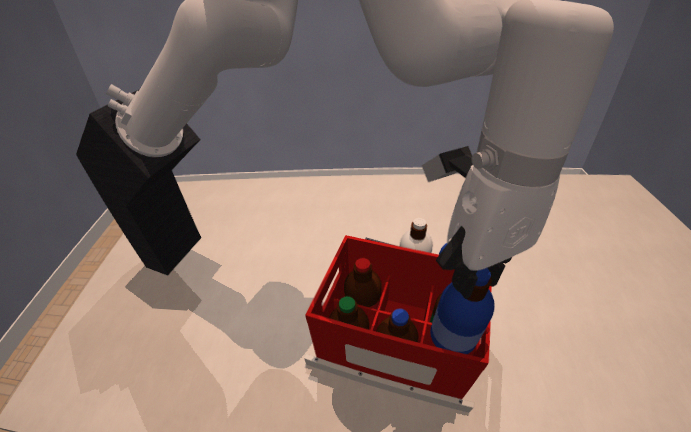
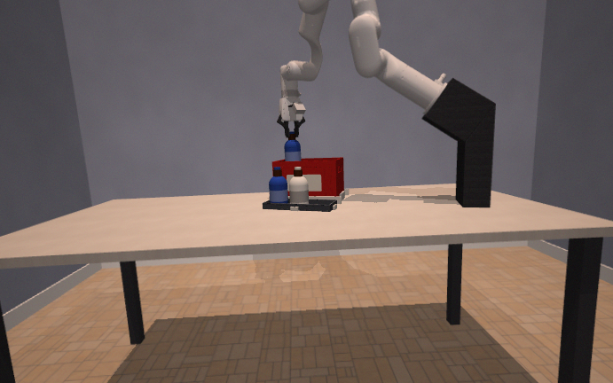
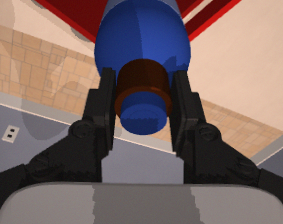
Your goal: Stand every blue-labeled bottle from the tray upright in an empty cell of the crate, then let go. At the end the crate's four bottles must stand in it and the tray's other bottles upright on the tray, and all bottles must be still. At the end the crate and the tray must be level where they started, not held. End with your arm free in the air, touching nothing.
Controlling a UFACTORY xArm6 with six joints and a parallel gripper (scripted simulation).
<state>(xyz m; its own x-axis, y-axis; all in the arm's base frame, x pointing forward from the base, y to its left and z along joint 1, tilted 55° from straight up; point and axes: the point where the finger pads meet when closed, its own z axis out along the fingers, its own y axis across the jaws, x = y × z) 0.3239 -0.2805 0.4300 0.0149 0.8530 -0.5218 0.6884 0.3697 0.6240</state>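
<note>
Your gripper (image 3: 142, 106) is clenched on a blue bottle's (image 1: 463, 317) neck, hanging over the crate's (image 1: 390, 365) corner cell, not yet seated. Another blue one (image 2: 278, 186) waits on the tray (image 2: 320, 206).

Place: bare test room | Evidence: grey walls (image 2: 179, 95), parquet floor (image 2: 298, 342), one table (image 2: 155, 228)

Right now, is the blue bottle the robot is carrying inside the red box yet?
Not yet. The gripper holds the blue-labeled bottle by its neck, upright; the exterior view shows it above the crate rim.
</note>
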